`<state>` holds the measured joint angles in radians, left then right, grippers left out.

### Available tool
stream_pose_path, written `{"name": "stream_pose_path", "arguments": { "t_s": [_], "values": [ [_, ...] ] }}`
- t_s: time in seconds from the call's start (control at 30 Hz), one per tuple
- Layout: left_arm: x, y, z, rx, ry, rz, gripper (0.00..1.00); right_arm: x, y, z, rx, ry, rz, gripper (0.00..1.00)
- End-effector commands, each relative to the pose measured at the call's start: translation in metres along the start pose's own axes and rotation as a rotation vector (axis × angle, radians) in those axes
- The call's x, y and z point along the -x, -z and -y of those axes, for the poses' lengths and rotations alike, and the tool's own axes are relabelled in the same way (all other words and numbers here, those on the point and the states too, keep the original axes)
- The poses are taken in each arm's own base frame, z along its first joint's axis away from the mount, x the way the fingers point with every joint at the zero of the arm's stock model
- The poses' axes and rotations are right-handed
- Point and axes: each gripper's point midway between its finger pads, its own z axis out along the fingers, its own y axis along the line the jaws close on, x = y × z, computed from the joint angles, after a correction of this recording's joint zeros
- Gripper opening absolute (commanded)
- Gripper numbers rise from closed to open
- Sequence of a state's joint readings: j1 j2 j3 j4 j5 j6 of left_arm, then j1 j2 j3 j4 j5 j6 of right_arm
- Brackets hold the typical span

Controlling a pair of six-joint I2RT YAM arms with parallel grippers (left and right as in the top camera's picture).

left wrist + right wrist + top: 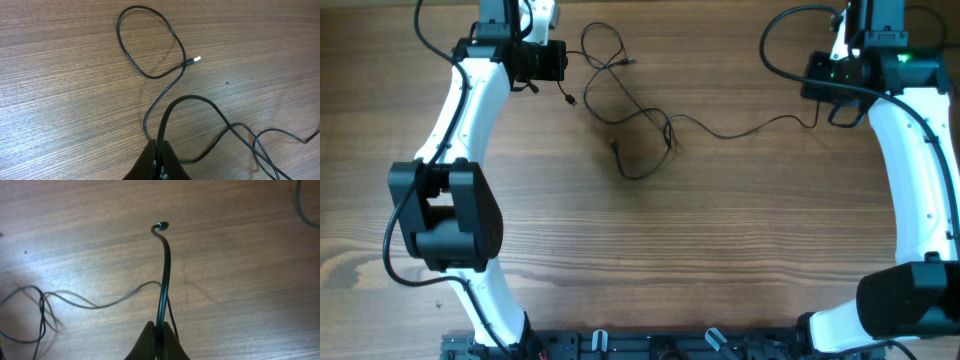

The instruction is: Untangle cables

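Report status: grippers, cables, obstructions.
Left gripper shut on looped cable. Right gripper shut on cable end. Cables knotted mid-table. Nothing seen in the way.

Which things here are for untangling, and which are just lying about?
For the job: cables; left end effector, pinching a cable; right end effector, pinching a cable.
Just there: wooden table; black rail at the table's edge.

The left pincer (564, 62) is pinched tight, its fingers (147, 162) pressed together on a cable (165, 112) that rises from between them. Behind it the white left arm (465, 105) folds back at a black elbow. The right pincer (812, 92) is clamped the same way on a cable (165, 270), and the right arm (910, 160) trails behind it. The two tips face each other.
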<state>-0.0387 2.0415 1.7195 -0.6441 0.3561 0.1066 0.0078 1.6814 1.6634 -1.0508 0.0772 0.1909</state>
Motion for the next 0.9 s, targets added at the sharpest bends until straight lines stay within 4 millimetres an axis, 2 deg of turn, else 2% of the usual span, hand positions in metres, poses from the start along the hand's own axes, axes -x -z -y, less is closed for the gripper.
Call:
{"name": "stream_pose_path", "arguments": {
  "t_s": [0.0,0.13,0.3,0.47,0.67,0.77,0.87],
  "values": [
    [0.016,0.024,0.015,-0.023,-0.016,0.057,0.04,-0.002,-0.004,-0.02,0.042,0.011,-0.021,0.05],
    [0.018,0.029,0.018,-0.028,-0.018,0.062,0.07,-0.01,-0.008,-0.041,0.065,0.057,-0.039,0.05],
    [0.017,0.031,0.022,-0.048,-0.018,0.06,0.1,-0.013,-0.01,-0.056,0.081,0.061,-0.042,0.04],
    [0.015,0.031,0.023,-0.051,-0.014,0.05,0.18,-0.012,-0.012,-0.057,0.083,0.063,-0.037,0.04],
    [0.014,0.03,0.028,-0.061,-0.022,0.048,0.19,-0.012,-0.012,-0.058,0.083,0.063,-0.037,0.04],
    [0.014,0.029,0.032,-0.068,-0.026,0.047,0.3,-0.012,-0.012,-0.058,0.083,0.063,-0.038,0.05],
    [0.014,0.028,0.035,-0.071,-0.031,0.045,0.3,-0.012,-0.012,-0.058,0.083,0.063,-0.038,0.05]
  ]
}}
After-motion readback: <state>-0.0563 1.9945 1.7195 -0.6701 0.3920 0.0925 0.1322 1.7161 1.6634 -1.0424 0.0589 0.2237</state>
